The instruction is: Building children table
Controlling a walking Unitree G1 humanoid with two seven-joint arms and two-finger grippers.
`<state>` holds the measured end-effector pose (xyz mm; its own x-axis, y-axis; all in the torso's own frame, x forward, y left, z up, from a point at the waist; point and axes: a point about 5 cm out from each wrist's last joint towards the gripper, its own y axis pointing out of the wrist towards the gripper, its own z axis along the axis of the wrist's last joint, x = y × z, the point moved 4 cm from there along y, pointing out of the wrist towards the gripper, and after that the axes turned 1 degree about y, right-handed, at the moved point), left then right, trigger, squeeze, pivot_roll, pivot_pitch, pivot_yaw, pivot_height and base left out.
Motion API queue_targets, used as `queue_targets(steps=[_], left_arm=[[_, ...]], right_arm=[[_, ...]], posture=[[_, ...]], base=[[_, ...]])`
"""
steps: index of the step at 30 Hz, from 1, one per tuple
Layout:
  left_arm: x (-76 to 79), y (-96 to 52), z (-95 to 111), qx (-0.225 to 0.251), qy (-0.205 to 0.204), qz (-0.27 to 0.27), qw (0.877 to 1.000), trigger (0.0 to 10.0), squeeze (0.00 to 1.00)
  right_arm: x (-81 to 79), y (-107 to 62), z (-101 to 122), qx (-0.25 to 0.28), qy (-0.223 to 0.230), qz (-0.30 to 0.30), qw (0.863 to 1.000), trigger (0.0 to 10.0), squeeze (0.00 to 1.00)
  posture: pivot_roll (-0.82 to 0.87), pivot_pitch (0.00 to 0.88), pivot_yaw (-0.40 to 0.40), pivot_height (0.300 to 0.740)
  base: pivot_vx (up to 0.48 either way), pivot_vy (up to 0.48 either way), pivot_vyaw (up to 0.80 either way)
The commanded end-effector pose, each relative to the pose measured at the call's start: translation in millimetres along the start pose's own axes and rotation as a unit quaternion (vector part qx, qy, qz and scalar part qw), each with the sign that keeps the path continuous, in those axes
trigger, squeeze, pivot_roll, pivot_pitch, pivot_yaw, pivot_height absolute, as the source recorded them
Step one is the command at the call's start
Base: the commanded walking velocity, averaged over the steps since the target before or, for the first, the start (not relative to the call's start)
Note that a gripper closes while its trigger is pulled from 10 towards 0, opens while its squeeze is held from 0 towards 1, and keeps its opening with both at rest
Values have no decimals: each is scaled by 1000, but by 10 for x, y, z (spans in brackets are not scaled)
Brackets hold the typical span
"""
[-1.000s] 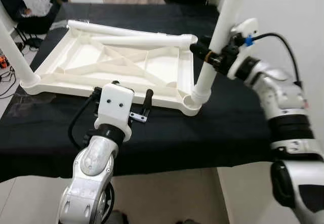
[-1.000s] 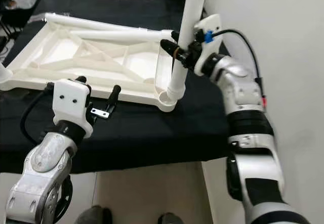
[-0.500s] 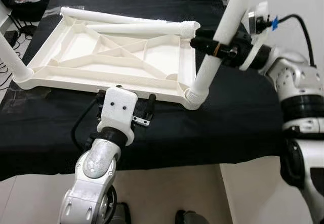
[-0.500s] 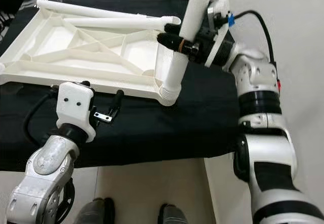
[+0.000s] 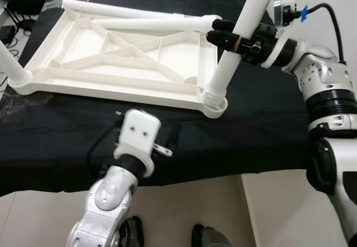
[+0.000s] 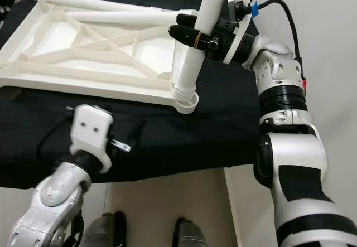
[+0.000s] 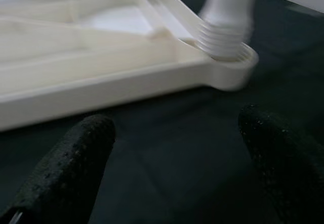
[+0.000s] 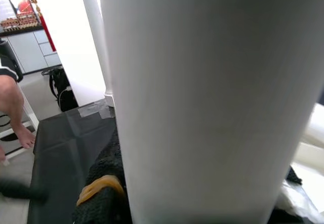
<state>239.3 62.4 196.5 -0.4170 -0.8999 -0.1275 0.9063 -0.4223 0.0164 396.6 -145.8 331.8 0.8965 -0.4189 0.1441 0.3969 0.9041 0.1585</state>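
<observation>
The right gripper (image 5: 231, 39) is clamping the table leg (image 5: 237, 46) standing in the tabletop (image 5: 111, 63) corner socket, while the left gripper (image 7: 172, 153) is hovering near that corner with fingers apart.

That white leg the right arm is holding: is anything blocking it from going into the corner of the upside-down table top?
Nothing visible blocks it. The leg, held by the right gripper, already stands tilted with its threaded end in the corner socket of the table top.

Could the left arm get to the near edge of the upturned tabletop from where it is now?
Probably yes. The left gripper, jaws open, hovers over bare black cloth facing the tabletop's near edge, with nothing between. The right gripper holds the corner leg in its socket.
</observation>
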Motion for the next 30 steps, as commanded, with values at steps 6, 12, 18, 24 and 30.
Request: queue_targets(steps=[6,12,18,24,30], left_arm=[[194,-82,-82,-14,-10,-71,997,10000,0],[227,-106,-117,-19,-13,-73,997,10000,0],[212,-129,-141,-24,-14,-69,997,10000,0],[220,-146,-152,-24,-10,-75,997,10000,0],[221,-152,-151,-23,-7,-77,997,10000,0]], right_arm=[[-5,-2,9,-8,-17,13,1000,10000,0],[-9,-31,38,-5,-23,20,1000,10000,0],[-57,-92,12,-16,-33,47,998,10000,0],[-78,-106,-90,-38,-43,56,997,10000,0],[-62,-118,-143,-50,-46,48,997,10000,0]], posture=[[68,270,-66,740],[72,267,-64,740],[74,254,-60,740],[81,248,-55,740],[82,249,-54,740]], base=[[0,0,0],[0,0,0],[0,0,0],[0,0,0],[0,0,0]])
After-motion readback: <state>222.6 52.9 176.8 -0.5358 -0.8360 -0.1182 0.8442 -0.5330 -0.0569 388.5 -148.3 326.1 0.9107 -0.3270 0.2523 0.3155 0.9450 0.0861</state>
